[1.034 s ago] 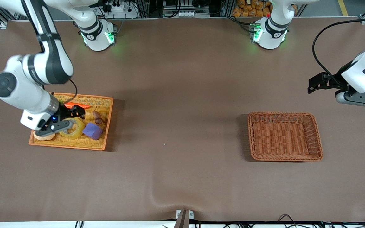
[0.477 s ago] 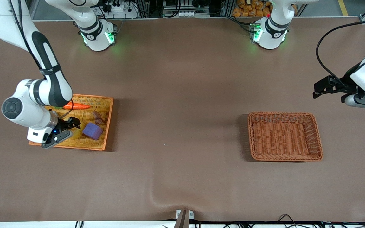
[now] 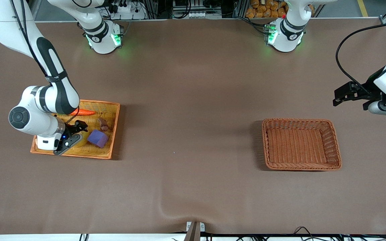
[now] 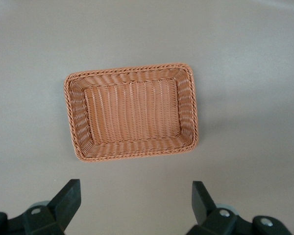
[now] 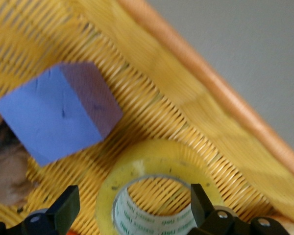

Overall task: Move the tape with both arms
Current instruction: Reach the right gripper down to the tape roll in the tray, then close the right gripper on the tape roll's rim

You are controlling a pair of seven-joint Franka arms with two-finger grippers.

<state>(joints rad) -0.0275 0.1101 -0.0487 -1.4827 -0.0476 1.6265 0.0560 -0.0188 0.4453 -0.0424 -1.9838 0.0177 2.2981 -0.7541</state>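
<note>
Right wrist view shows the tape (image 5: 157,191) lying flat in the yellow tray (image 5: 196,103), just beside the purple cube (image 5: 54,115), with my right gripper (image 5: 132,213) low over it and its jaws spread wide, pinching nothing. From the front, the right gripper (image 3: 73,131) sits over the tray's near part at the right arm's end of the table, and the roll is almost wholly hidden under it.

I judge the roll light and fairly stiff: a hard grey core under a smooth, yellowish band that may be a little slippery on its outer face. Its wall looks the best place to hold, one finger down through the hole and one outside, on the side away from the cube.

My left gripper (image 3: 343,93) waits in the air near the left arm's end of the table, jaws spread and empty, with the brown basket (image 4: 191,112) well apart from the tray and bare inside.
</note>
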